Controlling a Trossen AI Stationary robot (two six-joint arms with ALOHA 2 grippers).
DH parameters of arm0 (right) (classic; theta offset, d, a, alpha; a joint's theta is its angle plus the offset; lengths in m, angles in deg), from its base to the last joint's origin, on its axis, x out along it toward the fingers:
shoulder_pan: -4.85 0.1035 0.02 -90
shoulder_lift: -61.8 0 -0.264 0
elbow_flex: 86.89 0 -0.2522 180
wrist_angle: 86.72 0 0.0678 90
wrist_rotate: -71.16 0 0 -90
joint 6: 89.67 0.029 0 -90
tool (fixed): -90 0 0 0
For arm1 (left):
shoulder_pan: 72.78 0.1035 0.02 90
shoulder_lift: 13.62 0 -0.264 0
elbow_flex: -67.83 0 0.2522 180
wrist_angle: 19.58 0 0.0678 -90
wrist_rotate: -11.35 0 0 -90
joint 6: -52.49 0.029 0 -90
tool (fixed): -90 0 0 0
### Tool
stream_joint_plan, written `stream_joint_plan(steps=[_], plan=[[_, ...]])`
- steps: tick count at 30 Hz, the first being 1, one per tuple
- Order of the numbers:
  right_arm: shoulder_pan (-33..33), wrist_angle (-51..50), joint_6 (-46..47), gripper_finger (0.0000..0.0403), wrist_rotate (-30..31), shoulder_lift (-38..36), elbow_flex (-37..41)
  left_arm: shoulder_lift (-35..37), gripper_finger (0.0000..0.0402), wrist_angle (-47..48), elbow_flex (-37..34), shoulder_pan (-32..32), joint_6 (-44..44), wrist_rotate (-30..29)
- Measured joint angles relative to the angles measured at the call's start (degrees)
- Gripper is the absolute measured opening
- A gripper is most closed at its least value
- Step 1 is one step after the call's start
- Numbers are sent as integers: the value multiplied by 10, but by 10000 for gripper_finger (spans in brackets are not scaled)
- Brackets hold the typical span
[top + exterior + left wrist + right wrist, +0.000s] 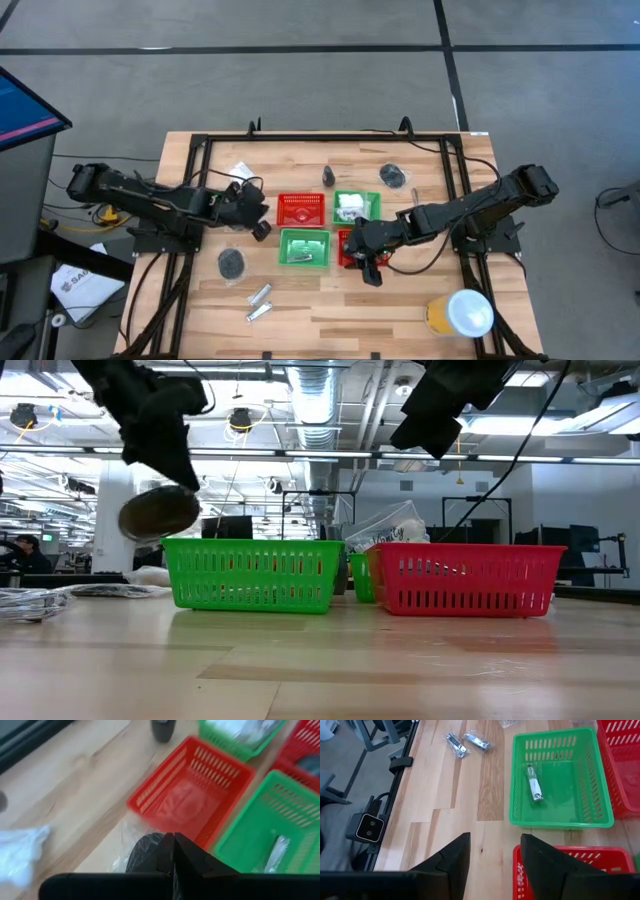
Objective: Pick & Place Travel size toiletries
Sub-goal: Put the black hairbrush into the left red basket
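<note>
On the table, four baskets [300, 209], left end effector [261, 229] clamping black coil [158, 513], right end effector [372, 268] parted, empty.

Four baskets [303, 228] cluster at the centre of the table [330, 300]; a tube [305, 257] lies in the lower-left one; two tubes [260, 302] lie lower left of them; a tub [462, 312] stands at lower right; a coil [393, 177] lies upper right.
</note>
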Motion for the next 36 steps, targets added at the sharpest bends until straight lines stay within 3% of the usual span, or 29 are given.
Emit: stream_joint_plan(steps=[17,36], plan=[[0,0,12,163,0,0,0,-4,0,-209,11,1,152,-8],[34,4,19,163,0,0,0,-143,0,-379,12,1,345,-14]])
